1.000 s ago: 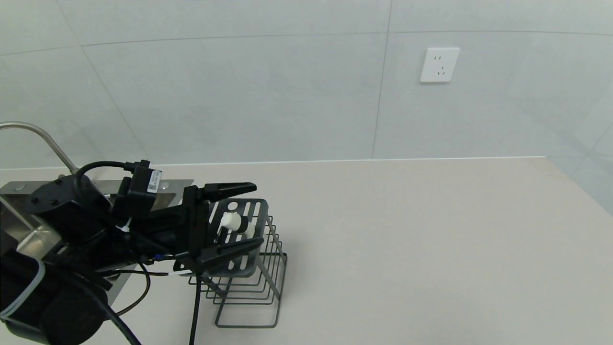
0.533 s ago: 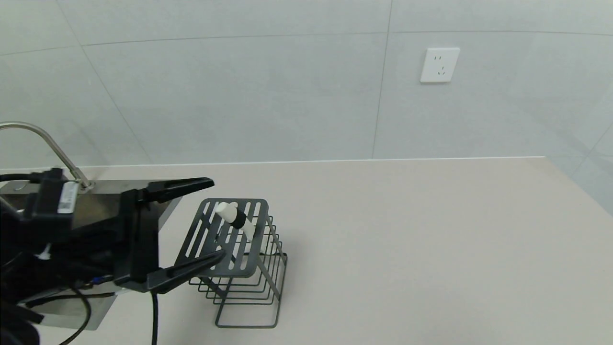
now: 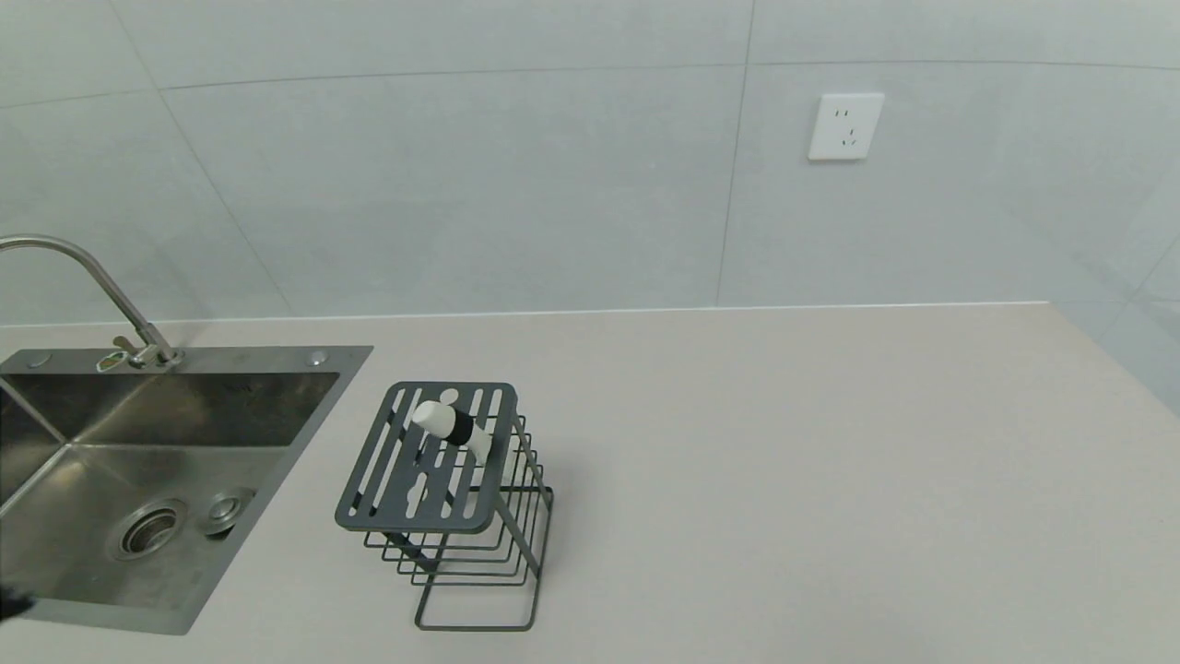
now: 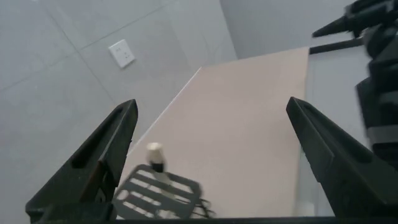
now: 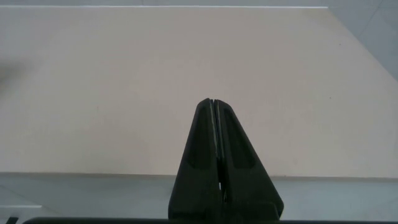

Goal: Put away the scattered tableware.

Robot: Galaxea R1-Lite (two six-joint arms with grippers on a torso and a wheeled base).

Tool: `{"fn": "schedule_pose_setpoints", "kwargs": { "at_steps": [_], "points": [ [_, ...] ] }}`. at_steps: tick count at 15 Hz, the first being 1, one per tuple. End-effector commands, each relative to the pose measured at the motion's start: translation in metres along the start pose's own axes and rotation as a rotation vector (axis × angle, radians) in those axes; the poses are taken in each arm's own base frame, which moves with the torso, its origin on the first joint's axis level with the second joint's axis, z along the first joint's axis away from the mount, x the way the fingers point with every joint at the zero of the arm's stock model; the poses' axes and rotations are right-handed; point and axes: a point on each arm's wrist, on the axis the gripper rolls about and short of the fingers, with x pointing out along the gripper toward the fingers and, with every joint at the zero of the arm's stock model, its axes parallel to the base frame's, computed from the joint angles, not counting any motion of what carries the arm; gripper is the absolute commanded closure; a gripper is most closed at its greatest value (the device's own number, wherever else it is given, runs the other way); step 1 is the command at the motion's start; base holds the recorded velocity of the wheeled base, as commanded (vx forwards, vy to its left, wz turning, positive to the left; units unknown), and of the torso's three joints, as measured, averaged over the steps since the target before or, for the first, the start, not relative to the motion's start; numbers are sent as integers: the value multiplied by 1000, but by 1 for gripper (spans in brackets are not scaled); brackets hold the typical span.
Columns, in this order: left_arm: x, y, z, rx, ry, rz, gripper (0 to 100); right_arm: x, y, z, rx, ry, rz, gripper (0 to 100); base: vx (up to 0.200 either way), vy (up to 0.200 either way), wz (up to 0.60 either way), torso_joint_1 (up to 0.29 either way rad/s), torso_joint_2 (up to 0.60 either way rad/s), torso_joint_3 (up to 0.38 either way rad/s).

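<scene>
Starting on your left, the left gripper (image 4: 210, 106) hangs high over the counter with its two fingers spread wide and nothing between them. Below it lies the steel sink (image 3: 230, 354), with the curved faucet (image 3: 92, 267) at its back edge.

Just to the right of the sink stands the wire rack (image 3: 387, 480), topped by a slotted plate. The one piece of tableware you can see is the utensil (image 3: 452, 426). It stands in a slot near the plate's far edge. Only its handle shows, with a white end cap and a black band under it. The working end is hidden below the plate, so you cannot tell what kind of utensil it is.

Its long axis is near upright but tilted. The white cap leans up toward the sink and the wall, and the shaft slants down to the right into the rack. It looks stowed already.

If you must lift it, expect it to be light, stiff and probably smooth. Take it around the black band, and pull along the slant, since a sideways tug could drag the light rack.

Further right the countertop (image 3: 784, 461) runs on, under a wall outlet (image 3: 845, 124). Over it your right gripper (image 5: 213, 102) has its fingers pressed together, holding nothing
</scene>
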Motion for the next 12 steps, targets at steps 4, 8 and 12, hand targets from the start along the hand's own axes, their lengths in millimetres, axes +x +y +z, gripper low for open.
{"fn": "schedule_pose_setpoints", "kwargs": {
  "at_steps": [4, 8, 12],
  "points": [
    [-46, -74, -52, -225, 109, 535, 0, 0, 0, 0, 1, -1, 0, 100, 0, 0, 0, 0, 0, 0],
    [-62, -74, -84, -202, 497, 1156, 0, 0, 0, 0, 3, -1, 0, 100, 0, 0, 0, 0, 0, 0],
    [-62, -75, -84, -221, 488, 1153, 0, 0, 0, 0, 1, 1, 0, 100, 0, 0, 0, 0, 0, 0]
  ]
}}
